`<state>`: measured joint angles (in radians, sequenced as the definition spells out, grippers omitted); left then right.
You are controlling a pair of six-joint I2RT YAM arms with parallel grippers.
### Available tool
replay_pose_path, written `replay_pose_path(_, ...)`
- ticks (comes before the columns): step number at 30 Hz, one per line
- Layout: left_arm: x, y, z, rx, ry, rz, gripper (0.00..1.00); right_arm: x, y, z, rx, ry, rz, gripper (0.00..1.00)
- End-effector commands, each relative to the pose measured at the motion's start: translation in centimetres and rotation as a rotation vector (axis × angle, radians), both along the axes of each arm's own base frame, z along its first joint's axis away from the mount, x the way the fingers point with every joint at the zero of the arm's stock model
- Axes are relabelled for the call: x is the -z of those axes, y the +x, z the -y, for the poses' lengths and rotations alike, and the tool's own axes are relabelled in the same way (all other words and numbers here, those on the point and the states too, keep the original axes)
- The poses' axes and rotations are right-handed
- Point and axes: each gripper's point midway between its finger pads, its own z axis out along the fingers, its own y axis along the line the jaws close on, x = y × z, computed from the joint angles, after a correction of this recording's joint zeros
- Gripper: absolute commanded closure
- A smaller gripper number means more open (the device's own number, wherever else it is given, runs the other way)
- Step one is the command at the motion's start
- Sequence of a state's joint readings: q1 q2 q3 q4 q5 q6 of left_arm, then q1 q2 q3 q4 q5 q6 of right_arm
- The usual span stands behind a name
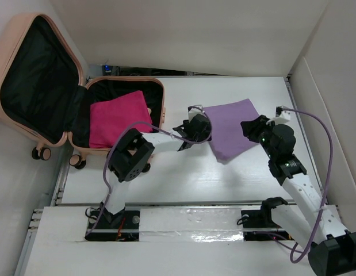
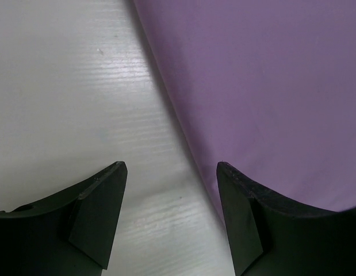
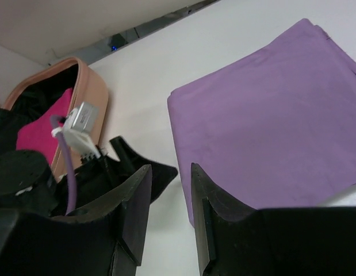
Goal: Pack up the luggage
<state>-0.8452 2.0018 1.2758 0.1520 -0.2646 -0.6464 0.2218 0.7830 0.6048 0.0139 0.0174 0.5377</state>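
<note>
The luggage (image 1: 37, 80), a peach-pink hard shell with rounded corners and matte black fabric lining, lies open at the far left of the white table (image 1: 183, 178). Its lid is tilted up against the wall and its small pink-and-black wheels (image 1: 39, 153) hang at the near edge. In the lower half sits a folded magenta cloth (image 1: 117, 122), soft-looking and roughly square. Just right of the case, a flat, smooth folded purple cloth (image 1: 229, 129) lies on the table, turned so a corner points toward the arms. The left gripper (image 2: 171, 168) hovers at the purple cloth's left edge. Its wedge-shaped black fingers (image 2: 97, 207) are spread wide and empty, with finely ribbed tabletop showing between them and one finger over the cloth's border. The right gripper (image 3: 169, 172) is raised high at the cloth's opposite side, its blunt black fingers only slightly parted and gripping nothing. A glossy purple cable (image 1: 316, 123) loops from the right arm.
</note>
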Motion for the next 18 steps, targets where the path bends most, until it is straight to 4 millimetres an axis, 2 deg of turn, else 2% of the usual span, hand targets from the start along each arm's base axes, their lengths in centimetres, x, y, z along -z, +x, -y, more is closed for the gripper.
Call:
replay_pose_path(1,-2.1,1.8,1.9,-0.011,-0.068,0.017,0.39,-1.8,0.3,-0.8,-0.059,-0.016,0.086,0.61)
replay_pose_path(5,-0.2,2.9,2.5,-0.023,-0.010,-0.009,0.40,-2.2,-0.4,-1.4,-0.101,-0.015,0.107,0.61)
replay_pose_path(6,0.3,3.8,2.6,-0.032,0.000,-0.011,0.40,-2.2,-0.5,-1.3,-0.099,-0.013,0.111,0.61)
replay_pose_path(8,0.9,3.9,2.7,-0.030,0.013,-0.022,0.41,-2.1,-0.6,-1.2,-0.093,-0.013,0.116,0.61)
replay_pose_path(14,2.4,4.3,4.1,-0.026,-0.005,-0.060,0.44,-3.3,-1.8,-1.0,-0.096,-0.006,0.162,0.61)
replay_pose_path(18,2.5,4.7,5.3,-0.015,-0.058,-0.054,0.56,-3.4,-2.1,-1.0,-0.102,-0.005,0.169,0.61)
